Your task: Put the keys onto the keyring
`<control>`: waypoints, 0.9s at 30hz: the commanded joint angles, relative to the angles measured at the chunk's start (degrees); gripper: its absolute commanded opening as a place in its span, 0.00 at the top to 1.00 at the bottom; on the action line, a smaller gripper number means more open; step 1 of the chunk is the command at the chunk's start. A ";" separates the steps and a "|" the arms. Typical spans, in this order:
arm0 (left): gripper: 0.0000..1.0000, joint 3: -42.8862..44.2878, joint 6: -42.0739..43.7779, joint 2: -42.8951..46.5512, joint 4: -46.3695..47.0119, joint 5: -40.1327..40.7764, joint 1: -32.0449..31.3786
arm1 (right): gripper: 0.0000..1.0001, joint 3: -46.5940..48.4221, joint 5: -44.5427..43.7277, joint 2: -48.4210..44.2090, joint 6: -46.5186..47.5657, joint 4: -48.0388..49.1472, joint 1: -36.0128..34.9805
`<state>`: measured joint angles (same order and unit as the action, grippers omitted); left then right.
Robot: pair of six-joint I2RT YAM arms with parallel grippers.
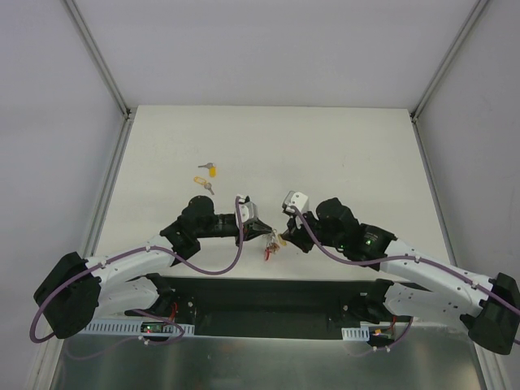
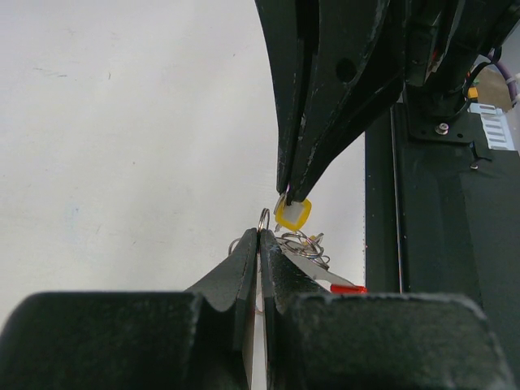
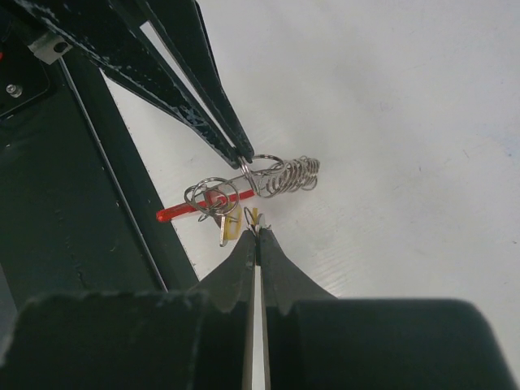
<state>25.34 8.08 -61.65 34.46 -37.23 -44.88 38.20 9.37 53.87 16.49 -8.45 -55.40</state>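
Note:
The keyring is held just above the table's near edge: a red piece [image 3: 191, 211], a silver coiled strap [image 3: 291, 175] and small split rings [image 3: 210, 195]. My left gripper [image 2: 262, 232] is shut on one ring [image 2: 263, 219] of it. My right gripper [image 3: 257, 231] is shut on a yellow-headed key [image 2: 292, 214], tip to tip with the left gripper [image 1: 266, 234]. Another yellow-headed key [image 3: 228, 232] hangs on the rings. Two loose keys [image 1: 213, 171] [image 1: 203, 184] lie on the table farther back on the left.
The black base rail [image 1: 276, 296] runs right below the grippers. Both arms angle inward and meet near the table's front middle. White walls with metal posts [image 1: 106, 73] enclose the white table [image 1: 349, 162].

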 commanded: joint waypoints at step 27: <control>1.00 -1.88 -1.31 -1.11 5.62 -2.05 0.50 | 0.99 2.50 -3.83 3.00 -1.82 -0.69 -1.73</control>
<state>23.73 7.07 -62.94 36.60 -37.32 -44.88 38.24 6.37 56.97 15.44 -9.80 -56.53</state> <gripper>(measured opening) 0.006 0.029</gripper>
